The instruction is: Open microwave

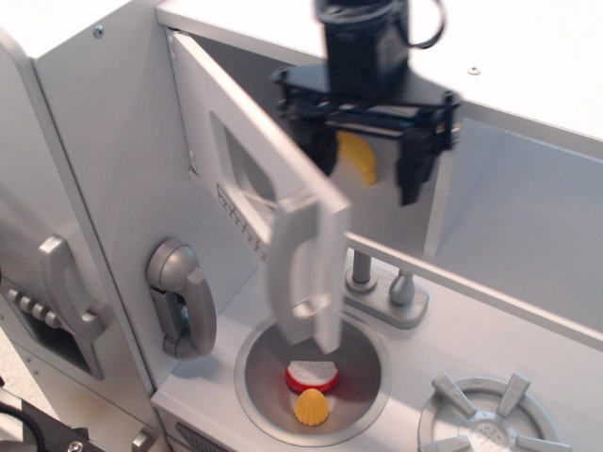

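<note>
The microwave [405, 202] is a light-grey box compartment at the top middle. Its door [250, 179] hangs on left hinges and is swung wide open toward me, with its window, button row and chunky silver handle [300, 268] facing left. My black gripper [369, 158] hangs open in front of the open compartment, just behind the door's free edge; its left finger [320, 151] is close to the door's inner face, touching or not I cannot tell. A yellow toy piece [359, 155] lies inside the compartment, between my fingers.
A silver telephone handset [184, 301] hangs on the left wall. A round sink [363, 363] below the door holds a red-and-white piece and a yellow shell. A faucet [396, 292] stands behind it. A burner [485, 419] is at the bottom right. A grey handled panel [66, 287] is far left.
</note>
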Robot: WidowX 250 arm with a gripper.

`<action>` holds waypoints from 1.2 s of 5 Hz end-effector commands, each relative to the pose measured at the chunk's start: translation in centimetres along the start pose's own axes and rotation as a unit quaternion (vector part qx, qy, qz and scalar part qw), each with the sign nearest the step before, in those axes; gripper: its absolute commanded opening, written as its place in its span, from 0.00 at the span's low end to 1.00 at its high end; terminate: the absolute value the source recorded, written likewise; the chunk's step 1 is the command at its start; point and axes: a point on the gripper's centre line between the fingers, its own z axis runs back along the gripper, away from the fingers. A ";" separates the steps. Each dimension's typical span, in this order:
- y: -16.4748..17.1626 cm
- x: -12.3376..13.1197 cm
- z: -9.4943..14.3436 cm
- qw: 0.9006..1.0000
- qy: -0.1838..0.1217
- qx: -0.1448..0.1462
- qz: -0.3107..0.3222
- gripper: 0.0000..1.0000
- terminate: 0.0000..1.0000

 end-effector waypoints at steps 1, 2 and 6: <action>4.0 -3.8 2.1 0.999 -0.010 0.037 -0.004 1.00 0.00; 5.7 -5.3 2.1 0.998 -0.014 0.054 -0.013 1.00 0.00; 7.5 -6.7 5.1 0.999 -0.004 0.030 -0.025 1.00 0.00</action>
